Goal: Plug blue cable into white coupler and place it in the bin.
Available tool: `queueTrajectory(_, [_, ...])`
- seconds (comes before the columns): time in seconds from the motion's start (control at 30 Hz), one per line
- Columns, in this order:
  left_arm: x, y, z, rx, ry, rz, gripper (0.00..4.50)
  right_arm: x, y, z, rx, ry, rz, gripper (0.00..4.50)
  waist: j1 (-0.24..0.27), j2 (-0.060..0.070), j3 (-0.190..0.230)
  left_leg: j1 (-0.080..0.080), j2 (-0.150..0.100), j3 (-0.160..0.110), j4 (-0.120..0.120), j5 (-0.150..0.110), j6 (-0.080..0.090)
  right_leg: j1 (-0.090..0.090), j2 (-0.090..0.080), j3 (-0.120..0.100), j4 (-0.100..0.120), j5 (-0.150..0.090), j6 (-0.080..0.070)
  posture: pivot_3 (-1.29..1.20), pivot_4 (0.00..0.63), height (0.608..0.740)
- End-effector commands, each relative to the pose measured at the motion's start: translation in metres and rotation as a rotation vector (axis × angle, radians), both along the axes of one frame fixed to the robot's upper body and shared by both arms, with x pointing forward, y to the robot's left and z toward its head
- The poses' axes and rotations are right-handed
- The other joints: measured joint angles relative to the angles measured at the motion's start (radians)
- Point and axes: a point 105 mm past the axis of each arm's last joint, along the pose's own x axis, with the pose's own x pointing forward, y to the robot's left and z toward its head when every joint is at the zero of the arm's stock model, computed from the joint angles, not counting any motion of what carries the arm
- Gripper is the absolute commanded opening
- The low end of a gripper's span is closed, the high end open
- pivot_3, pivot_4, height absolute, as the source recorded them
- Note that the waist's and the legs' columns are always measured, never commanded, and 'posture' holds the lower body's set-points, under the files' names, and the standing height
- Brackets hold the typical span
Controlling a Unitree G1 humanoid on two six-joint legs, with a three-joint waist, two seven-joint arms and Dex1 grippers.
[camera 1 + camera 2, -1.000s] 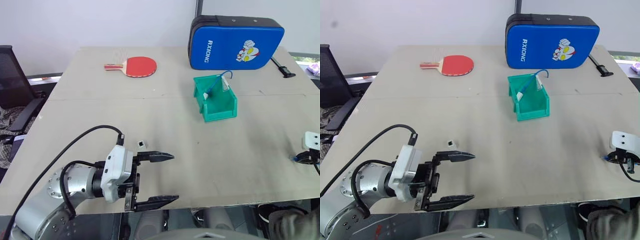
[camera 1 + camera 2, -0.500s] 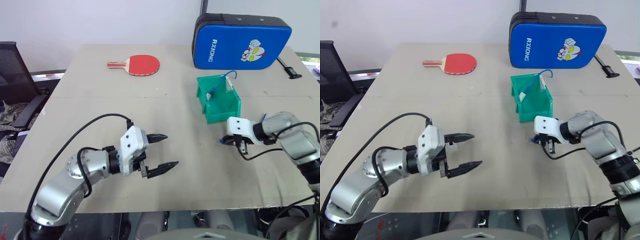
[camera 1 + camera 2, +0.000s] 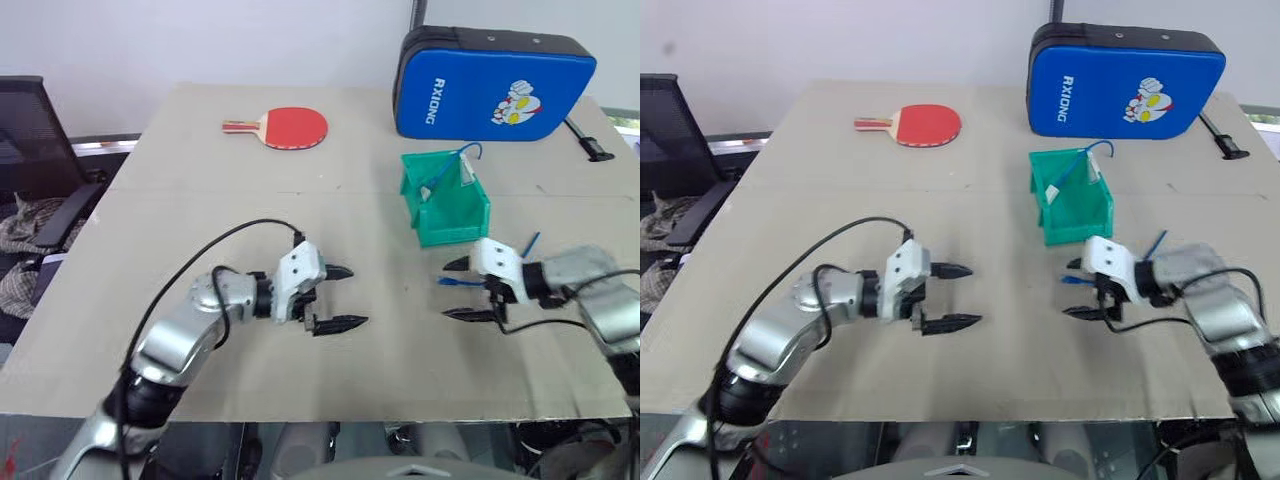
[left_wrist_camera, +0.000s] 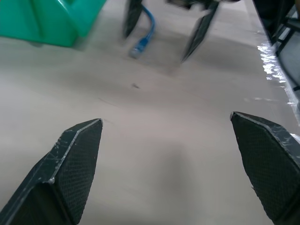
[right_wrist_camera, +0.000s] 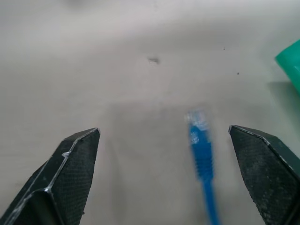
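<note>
Both my hands spread wide, nothing gripped: right hand (image 3: 1075, 289) straddles the blue cable (image 5: 201, 145) lying on the surface (image 3: 200, 210) beside the green bin (image 3: 447, 205), left hand (image 3: 342, 297) faces it, presumably for mating.

Counts on the table (image 3: 200, 200)

Two grippers: the left gripper (image 3: 346, 297) and the right gripper (image 3: 457, 289), both with fingers spread. Two blue cables: one (image 3: 452, 281) lies between the right gripper's fingers, the other (image 3: 447, 163) sits in the bin. One green bin (image 3: 447, 200). One red paddle (image 3: 282, 127) and one blue padded case (image 3: 495, 83) near the far edge.
</note>
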Motion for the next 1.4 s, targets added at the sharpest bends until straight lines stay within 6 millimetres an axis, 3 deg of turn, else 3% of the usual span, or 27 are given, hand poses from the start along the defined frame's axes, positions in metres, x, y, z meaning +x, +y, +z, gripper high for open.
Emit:
queueTrajectory(0.03, [0.005,-0.019,-0.004,0.042,-0.038,-0.078,4.5,-0.018,-0.013,0.028,0.097,-0.131,-0.097,4.46,0.003,0.0,0.0,-0.001,0.0,-0.001,0.001,0.0,0.0,0.0,0.0,0.001,0.0,0.0,0.001,0.0,0.15,0.731])
queueTrajectory(0.3, [0.036,-0.057,-0.015,0.145,-0.062,-0.09,4.5,-0.07,-0.041,0.014,0.147,-0.16,-0.426,4.46,0.001,0.001,-0.001,-0.002,-0.002,-0.006,0.002,-0.001,0.002,0.0,0.0,-0.002,0.001,-0.001,0.008,0.0,0.15,0.731])
queueTrajectory(0.53, [0.046,-0.091,-0.007,0.162,-0.074,-0.15,4.5,-0.094,-0.039,0.01,0.176,-0.156,-0.529,4.46,-0.02,0.002,-0.002,-0.002,-0.002,-0.008,0.004,-0.001,0.002,0.0,0.0,-0.002,0.002,-0.002,0.005,0.0,0.15,0.731])
queueTrajectory(0.77, [0.051,-0.118,-0.007,0.194,-0.089,-0.182,4.5,-0.1,-0.046,0.009,0.169,-0.169,-0.599,4.46,-0.022,0.002,-0.002,-0.004,-0.003,-0.009,0.005,-0.001,0.002,0.0,0.0,-0.001,0.001,-0.003,0.005,0.0,0.15,0.731])
queueTrajectory(0.87, [0.05,-0.122,-0.018,0.245,-0.084,-0.194,3.82,-0.103,-0.046,0.008,0.167,-0.172,-0.611,4.5,-0.021,0.002,-0.002,-0.004,-0.003,-0.01,0.005,-0.001,0.002,0.0,0.0,-0.003,0.001,-0.003,0.005,0.0,0.15,0.731])
queueTrajectory(1.13, [0.046,-0.127,-0.039,0.296,-0.086,-0.229,0.18,-0.106,-0.048,0.004,0.17,-0.171,-0.634,4.5,-0.02,0.004,-0.003,-0.005,-0.003,-0.012,0.006,-0.001,0.002,0.0,0.0,-0.004,0.001,-0.003,0.005,0.0,0.15,0.731])
queueTrajectory(1.4, [0.043,-0.123,-0.037,0.26,-0.118,-0.262,0.05,-0.098,-0.041,0.001,0.194,-0.171,-0.638,4.5,-0.02,0.004,-0.004,-0.005,-0.003,-0.012,0.007,-0.001,0.002,0.0,0.0,-0.005,0.001,-0.003,0.005,0.0,0.15,0.731])
